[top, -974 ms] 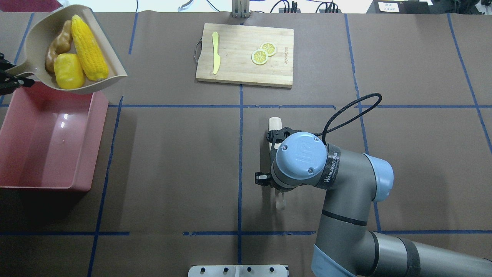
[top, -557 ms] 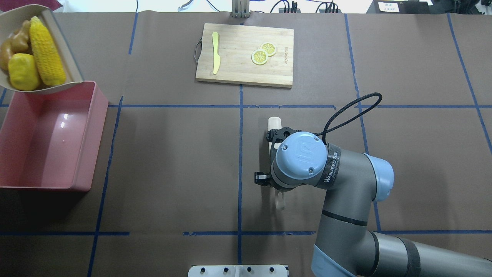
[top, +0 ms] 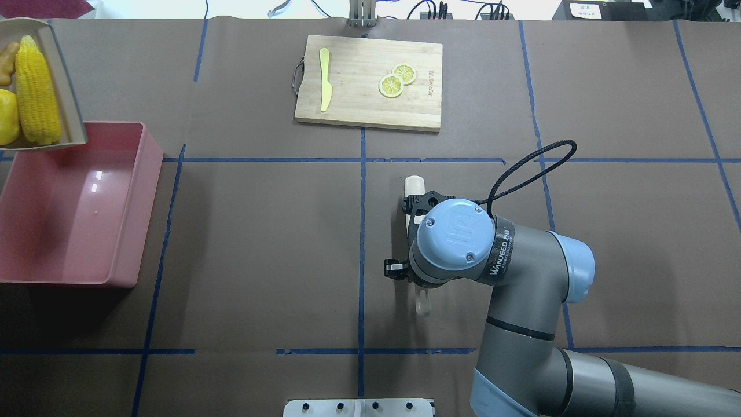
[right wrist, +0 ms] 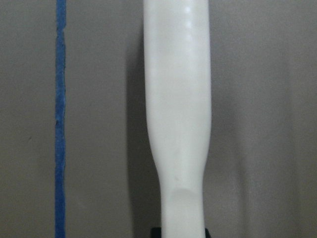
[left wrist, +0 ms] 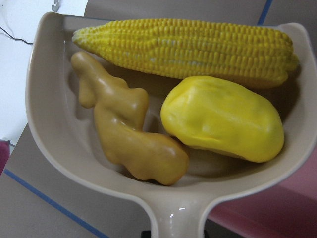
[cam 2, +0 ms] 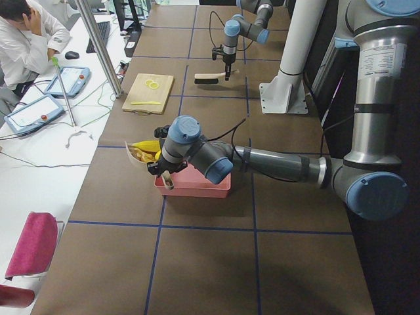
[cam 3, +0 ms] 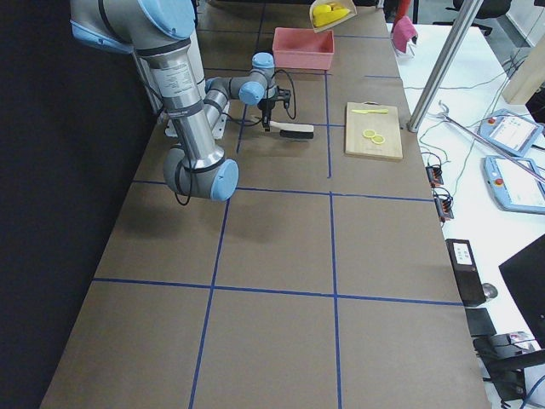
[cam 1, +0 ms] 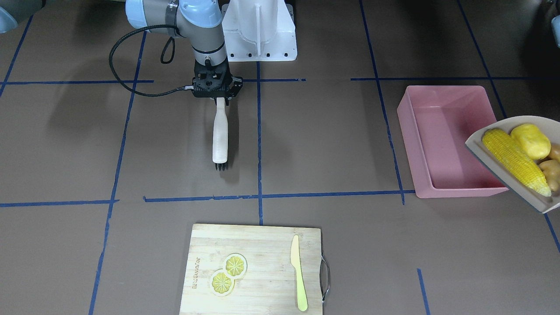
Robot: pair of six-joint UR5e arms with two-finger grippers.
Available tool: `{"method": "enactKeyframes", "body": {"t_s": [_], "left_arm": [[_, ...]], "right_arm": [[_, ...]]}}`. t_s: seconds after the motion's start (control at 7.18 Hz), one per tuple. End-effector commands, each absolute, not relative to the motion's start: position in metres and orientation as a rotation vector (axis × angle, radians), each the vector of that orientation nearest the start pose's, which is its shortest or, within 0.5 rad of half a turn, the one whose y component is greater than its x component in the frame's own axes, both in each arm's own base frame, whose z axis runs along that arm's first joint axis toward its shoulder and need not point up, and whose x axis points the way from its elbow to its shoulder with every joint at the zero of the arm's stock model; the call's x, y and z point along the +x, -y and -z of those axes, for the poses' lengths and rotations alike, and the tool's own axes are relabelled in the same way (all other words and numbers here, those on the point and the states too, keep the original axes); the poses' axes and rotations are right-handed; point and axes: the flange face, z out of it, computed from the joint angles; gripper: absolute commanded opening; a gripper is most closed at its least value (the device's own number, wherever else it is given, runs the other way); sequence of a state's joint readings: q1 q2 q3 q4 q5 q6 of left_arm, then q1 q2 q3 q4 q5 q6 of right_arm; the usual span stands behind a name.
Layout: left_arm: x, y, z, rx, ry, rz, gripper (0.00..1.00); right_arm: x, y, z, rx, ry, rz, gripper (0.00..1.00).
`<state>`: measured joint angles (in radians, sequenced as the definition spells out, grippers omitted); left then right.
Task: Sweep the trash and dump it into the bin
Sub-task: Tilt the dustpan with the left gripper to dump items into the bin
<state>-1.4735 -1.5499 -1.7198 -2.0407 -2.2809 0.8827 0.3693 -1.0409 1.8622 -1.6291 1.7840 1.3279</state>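
The beige dustpan (top: 68, 110) hangs in the air over the far left corner of the pink bin (top: 147, 174), half out of the overhead view. In it lies the trash: a corn cob (left wrist: 188, 47), a yellow potato-like lump (left wrist: 223, 119) and a tan ginger root (left wrist: 126, 129). My left gripper (cam 2: 163, 172) is shut on the pan's handle, which runs out of the bottom of the left wrist view. The bin (cam 1: 450, 144) holds nothing. My right gripper (cam 1: 218, 99) is shut on the white brush (cam 1: 220, 135), whose bristles touch the table mid-table.
A bamboo cutting board (top: 369, 110) at the far middle carries two lemon slices (top: 396, 81) and a pale knife (top: 325, 79). The robot's base (cam 1: 259, 30) stands at the near edge. A person (cam 2: 20, 39) sits at the side table beyond the far edge.
The dustpan with the trash has swung further left, now partly past the overhead view's edge, and turned so its mouth faces the bin. The right arm and brush have stayed put.
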Motion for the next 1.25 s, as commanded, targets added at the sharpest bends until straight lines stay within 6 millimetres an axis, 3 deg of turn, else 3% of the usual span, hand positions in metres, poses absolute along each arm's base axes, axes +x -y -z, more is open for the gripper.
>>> {"method": "enactKeyframes", "body": {"t_s": [0.0, 0.14, 0.42, 1.11], "left_arm": [[-0.02, 0.518, -0.551, 0.771, -0.261, -1.337, 0.0], [-0.018, 0.524, -0.552, 0.74, -0.182, -1.429, 0.0], [-0.019, 0.535, -0.531, 0.712, -0.138, -1.527, 0.0], [-0.021, 0.54, -0.525, 0.693, -0.085, -1.527, 0.0]], "right_arm": [[-0.539, 0.328, -0.244, 0.035, 0.785, -0.038, 0.0], [-0.54, 0.327, -0.244, 0.035, 0.787, -0.035, 0.0], [-0.54, 0.327, -0.244, 0.034, 0.787, -0.035, 0.0], [-0.54, 0.327, -0.244, 0.036, 0.788, -0.035, 0.0]]}}
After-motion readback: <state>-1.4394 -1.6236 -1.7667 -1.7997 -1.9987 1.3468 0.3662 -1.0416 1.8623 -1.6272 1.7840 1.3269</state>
